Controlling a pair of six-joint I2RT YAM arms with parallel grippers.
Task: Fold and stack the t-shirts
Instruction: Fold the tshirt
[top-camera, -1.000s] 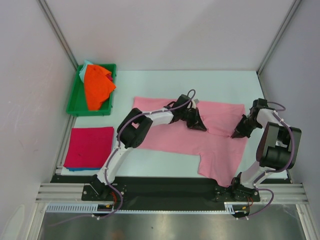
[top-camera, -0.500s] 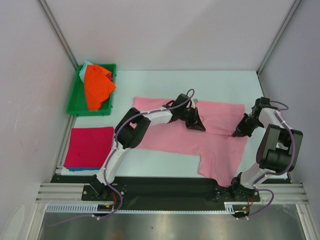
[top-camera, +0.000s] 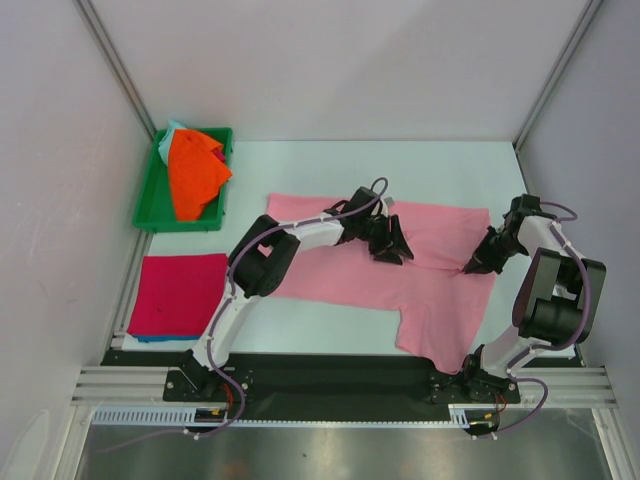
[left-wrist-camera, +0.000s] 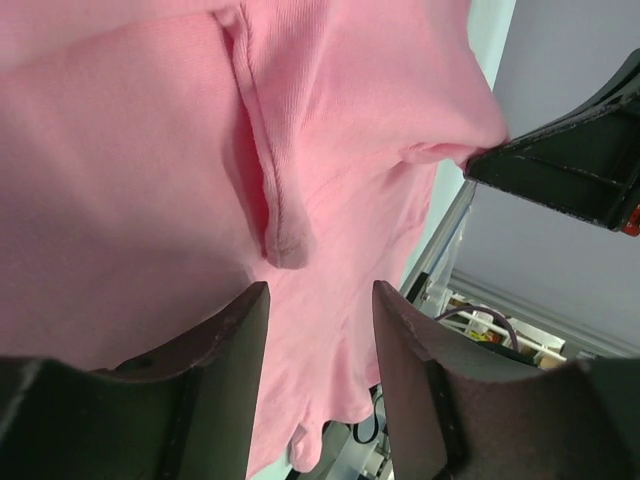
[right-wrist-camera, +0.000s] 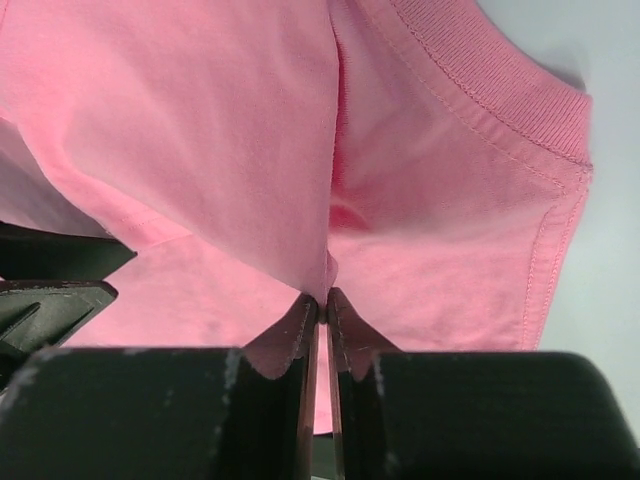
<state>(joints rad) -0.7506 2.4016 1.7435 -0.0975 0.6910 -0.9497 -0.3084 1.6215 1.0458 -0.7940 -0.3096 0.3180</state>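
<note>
Green tray (top-camera: 147, 195) sits at the far left of the white table (top-camera: 300, 165). It holds a crumpled bright orange t-shirt (top-camera: 193, 175), and a pale teal t-shirt (top-camera: 172, 130) shows at the tray's far corner beneath it. Nearer the arm bases, on the same left side, a magenta-red t-shirt (top-camera: 180, 293) lies folded into a flat rectangle. A thin bluish edge shows along its near side. It may be another folded cloth underneath, but too little of it shows to be sure.

Across the middle of the table the light pink t-shirt (top-camera: 330, 275) is spread out. One sleeve reaches toward the near edge, just left of the right arm's base.

The left gripper (top-camera: 393, 248) hangs over the shirt's middle, close to the cloth. In the left wrist view its fingers (left-wrist-camera: 230, 350) stand well apart with nothing between them. Under them the pink fabric runs in a raised crease that ends in a small turned-over tip.

To the right, the right gripper (top-camera: 474, 266) points down at the shirt near its right edge, where the ribbed collar shows beside bare table. In the right wrist view its jaws are almost together and a ridge of pink cloth is nipped at their tips. The fabric rises from there in a taut fold. The left wrist view shows the same pinch from the side, with the cloth drawn to a point against the black finger.
</note>
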